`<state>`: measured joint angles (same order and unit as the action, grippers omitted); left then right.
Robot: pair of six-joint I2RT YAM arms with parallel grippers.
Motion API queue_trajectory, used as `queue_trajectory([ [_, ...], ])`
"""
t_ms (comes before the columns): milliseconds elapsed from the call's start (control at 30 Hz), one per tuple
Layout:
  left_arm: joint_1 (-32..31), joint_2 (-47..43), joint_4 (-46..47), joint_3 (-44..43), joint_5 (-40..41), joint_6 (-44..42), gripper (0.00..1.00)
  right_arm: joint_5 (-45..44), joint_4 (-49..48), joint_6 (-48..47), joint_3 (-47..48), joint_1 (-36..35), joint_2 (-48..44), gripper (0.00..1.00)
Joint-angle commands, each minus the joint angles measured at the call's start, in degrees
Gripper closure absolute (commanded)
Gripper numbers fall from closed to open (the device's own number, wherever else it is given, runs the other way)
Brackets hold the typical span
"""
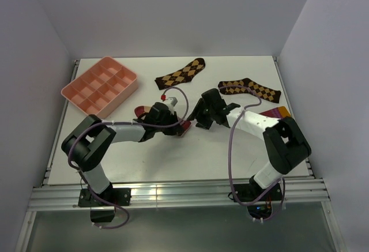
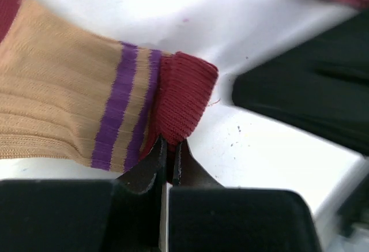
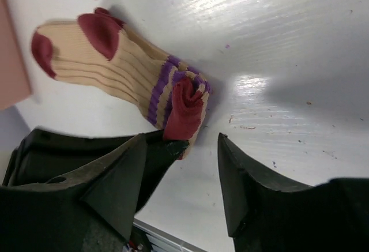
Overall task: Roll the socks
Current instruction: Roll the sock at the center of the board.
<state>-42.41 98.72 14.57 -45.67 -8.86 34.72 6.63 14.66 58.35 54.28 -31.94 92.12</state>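
Your left gripper [image 2: 169,148] pinches the maroon cuff of the tan ribbed sock [image 2: 57,108], which lies mid-way across the white table [image 1: 173,160] with only that cuff turned over. Your right gripper [image 3: 184,148] stands spread beside it, empty. Rolling looks barely begun, and the crimson, orange-cuffed sock [image 1: 278,112] near the right edge seems untouched.

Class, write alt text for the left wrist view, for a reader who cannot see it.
The black fingers of the left gripper pinch the maroon cuff of a tan sock with purple stripes, lying on a white table.
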Motion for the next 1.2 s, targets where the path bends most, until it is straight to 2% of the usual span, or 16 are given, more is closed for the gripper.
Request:
queue_trajectory([
  [0,4.08,0.77,3.26,3.04,-15.44,9.39,1.0,-2.59,-9.81,1.77,-4.43,-0.49,-4.22,0.39],
  [133,7.69,4.02,10.02,5.23,-23.63,18.07,0.99,-1.36,-13.33,0.63,-6.11,-0.66,-3.79,0.38],
  [233,10.06,5.69,14.95,6.9,-26.81,22.93,0.99,-0.13,-17.37,0.45,-7.7,-0.75,-3.0,0.38],
  [500,13.58,8.33,16.55,7.09,-30.42,28.29,0.99,0.05,-19.75,0.27,-7.08,-1.54,1.04,0.41],
  [667,14.81,9.12,17.16,8.05,-30.77,30.23,0.99,0.57,-21.33,1.33,-7.78,-2.07,2.98,0.45],
  [900,15.34,11.58,16.72,6.91,-32.01,30.94,0.99,0.49,-21.42,1.77,-7.88,-2.68,4.82,0.46],
  [1167,15.34,12.64,10.58,3.31,-31.57,27.69,0.99,-1.09,-20.55,3.79,-8.67,-2.77,5.53,0.49],
])
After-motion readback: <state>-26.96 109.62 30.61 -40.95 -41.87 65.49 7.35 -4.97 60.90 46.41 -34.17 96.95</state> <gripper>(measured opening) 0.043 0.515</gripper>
